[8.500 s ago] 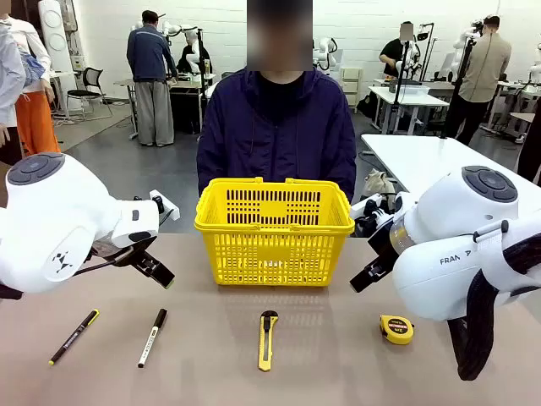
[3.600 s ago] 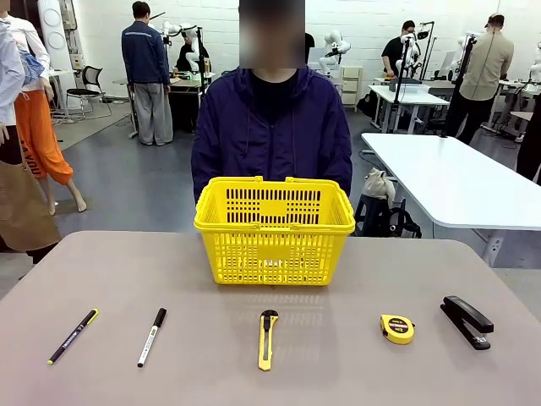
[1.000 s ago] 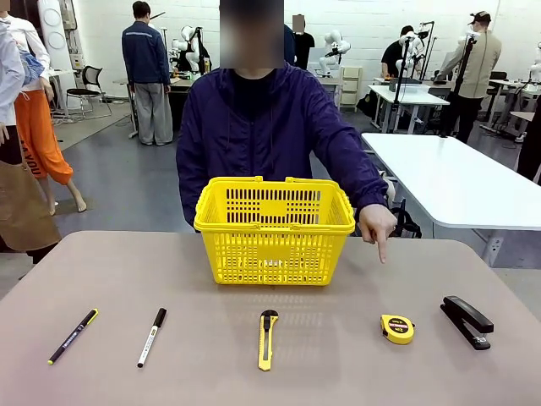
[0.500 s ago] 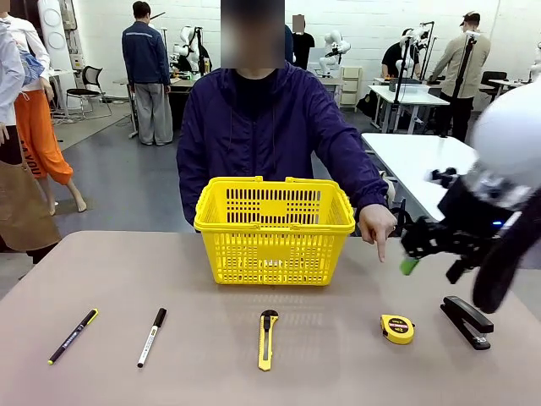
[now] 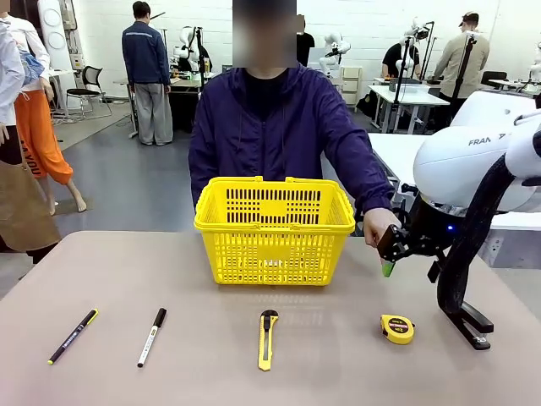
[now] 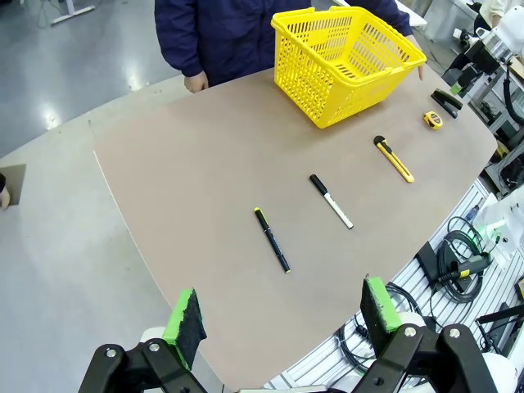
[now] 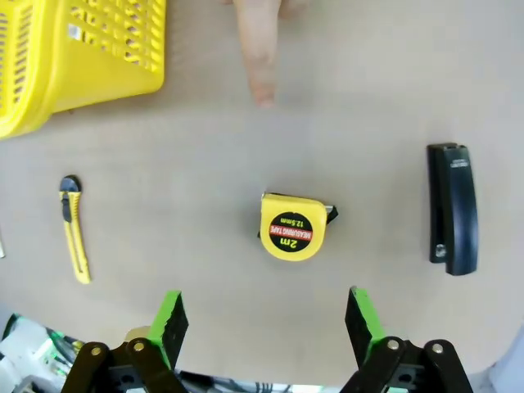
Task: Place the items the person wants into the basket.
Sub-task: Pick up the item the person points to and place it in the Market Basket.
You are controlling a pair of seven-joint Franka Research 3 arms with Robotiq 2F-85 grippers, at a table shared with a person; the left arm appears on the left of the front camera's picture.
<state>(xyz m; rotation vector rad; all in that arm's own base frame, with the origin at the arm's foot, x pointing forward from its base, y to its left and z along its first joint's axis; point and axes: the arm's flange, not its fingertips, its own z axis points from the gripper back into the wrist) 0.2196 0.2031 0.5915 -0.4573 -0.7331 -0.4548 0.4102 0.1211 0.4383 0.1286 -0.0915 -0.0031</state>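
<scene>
The person (image 5: 279,127) stands behind the yellow basket (image 5: 275,228) and points a finger (image 7: 260,57) down at the table near the yellow tape measure (image 5: 396,329) (image 7: 293,226). My right gripper (image 5: 389,254) (image 7: 266,323) hangs open above the tape measure, apart from it, partly covering the person's hand (image 5: 378,227). The black stapler (image 5: 475,328) (image 7: 451,208) lies right of the tape measure, partly behind my arm. The black pen (image 5: 73,336) (image 6: 272,239) lies at the front left. My left gripper (image 6: 283,311) is open and empty, high off the table's left end.
A white-barrelled marker (image 5: 153,337) (image 6: 331,200) lies right of the pen. A yellow-and-black utility knife (image 5: 267,339) (image 7: 75,239) lies in front of the basket. The person's other hand (image 6: 196,82) rests at the far table edge (image 6: 123,196).
My right arm has swung in from the right and moved left, its gripper now over the tape measure by the person's pointing hand. The items on the table have not moved.
</scene>
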